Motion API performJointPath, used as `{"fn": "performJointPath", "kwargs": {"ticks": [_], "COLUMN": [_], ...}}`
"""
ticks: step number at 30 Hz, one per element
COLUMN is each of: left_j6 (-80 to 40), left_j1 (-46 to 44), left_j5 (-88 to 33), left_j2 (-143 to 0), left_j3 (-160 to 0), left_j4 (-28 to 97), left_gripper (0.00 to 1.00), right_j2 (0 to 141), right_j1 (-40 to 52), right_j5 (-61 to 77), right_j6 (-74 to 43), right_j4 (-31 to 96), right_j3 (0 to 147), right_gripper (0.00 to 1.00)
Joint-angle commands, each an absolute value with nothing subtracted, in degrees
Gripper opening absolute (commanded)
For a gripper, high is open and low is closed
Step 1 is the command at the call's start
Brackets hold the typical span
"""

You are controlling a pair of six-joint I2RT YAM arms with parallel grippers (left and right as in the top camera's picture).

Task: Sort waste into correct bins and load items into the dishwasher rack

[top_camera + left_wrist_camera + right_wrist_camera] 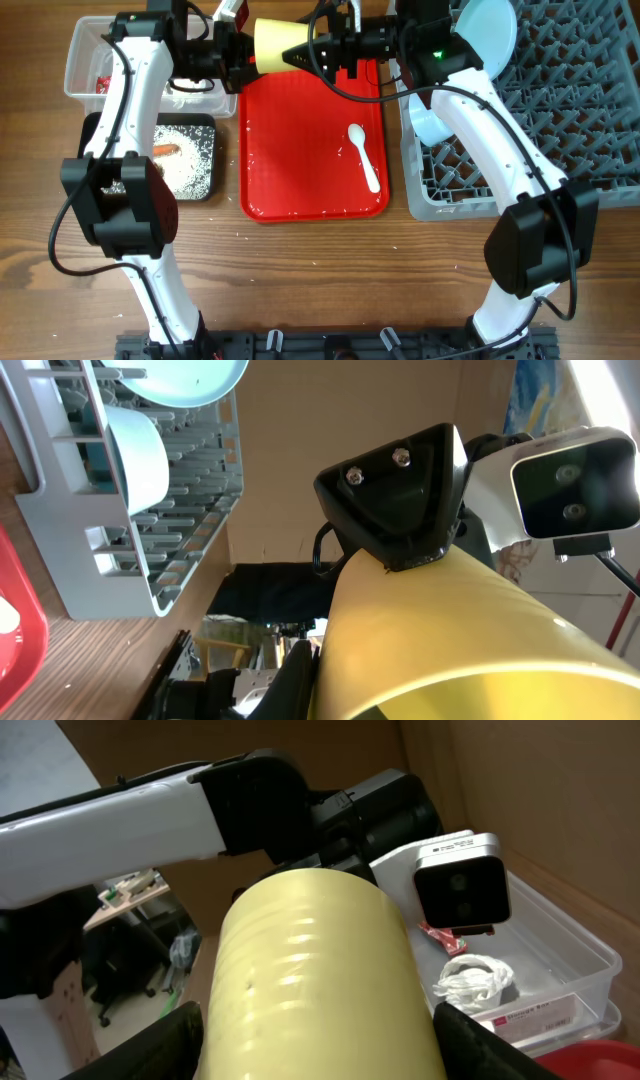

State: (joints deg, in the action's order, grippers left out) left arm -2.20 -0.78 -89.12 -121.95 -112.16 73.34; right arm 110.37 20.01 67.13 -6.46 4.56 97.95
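Above the red tray's (300, 160) far edge, the right gripper's (296, 56) jaws clamp the yellow cup (270, 44); the left gripper (240, 60) touches it, jaws' state unclear.

Yellow cup (270, 43) sideways aloft; white spoon (364, 156) on red tray (300, 150).

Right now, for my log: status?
Right gripper: jaws shut on cup, at tray's far edge. Left gripper at cup's other end, grip unclear. Right arm between cup and rack.
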Motion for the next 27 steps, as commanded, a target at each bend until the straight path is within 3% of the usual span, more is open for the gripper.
{"fn": "performJointPath", "kwargs": {"ticks": [1,4,7,10,12,14,15,18,22,25,27], "left_j6": [-1.91,-1.89,-1.87,-1.87,-1.83,-1.76,-1.72,-1.72,-1.72,-1.74,-1.72], "left_j1": [-1.26,-1.26,-1.26,-1.26,-1.26,-1.26,-1.26,-1.26,-1.26,-1.19,-1.15], "left_j5": [-87.66,-87.64,-87.61,-87.44,-86.78,-86.32,-86.32,-86.35,-86.35,-86.59,-87.66], "left_j2": [-121.49,-121.49,-121.49,-121.49,-121.49,-121.49,-121.49,-121.49,-121.49,-121.49,-121.49], "left_j3": [-112.73,-112.73,-112.73,-112.73,-112.73,-112.73,-112.73,-112.73,-112.73,-112.73,-112.73], "left_j4": [73.32,73.34,73.32,72.88,72.90,72.90,72.88,72.88,72.90,72.90,72.90], "left_gripper": [0.04,0.04,0.07,0.31,0.38,0.38,0.33,0.04,0.04,0.04,0.04], "right_j2": [110.28,110.28,110.28,110.28,110.28,110.28,110.28,110.28,110.28,110.28,110.28], "right_j1": [22.90,23.09,23.09,23.05,22.65,22.20,22.06,22.06,21.45,18.52,16.12], "right_j5": [72.55,72.60,73.91,74.04,74.06,74.04,74.08,74.04,74.02,74.02,74.04], "right_j6": [-6.11,-6.20,-6.17,-6.17,-6.37,-7.90,-7.94,-7.92,-7.97,-7.77,-6.33], "right_j4": [3.86,3.64,3.42,3.44,3.49,3.46,3.64,3.84,4.01,7.09,10.44], "right_j3": [98.72,98.72,98.72,98.72,98.72,98.72,98.72,98.72,98.72,98.72,98.72], "right_gripper": [0.67,0.59,0.45,0.38,0.38,0.37,0.35,0.34,0.34,0.45,0.70]}}
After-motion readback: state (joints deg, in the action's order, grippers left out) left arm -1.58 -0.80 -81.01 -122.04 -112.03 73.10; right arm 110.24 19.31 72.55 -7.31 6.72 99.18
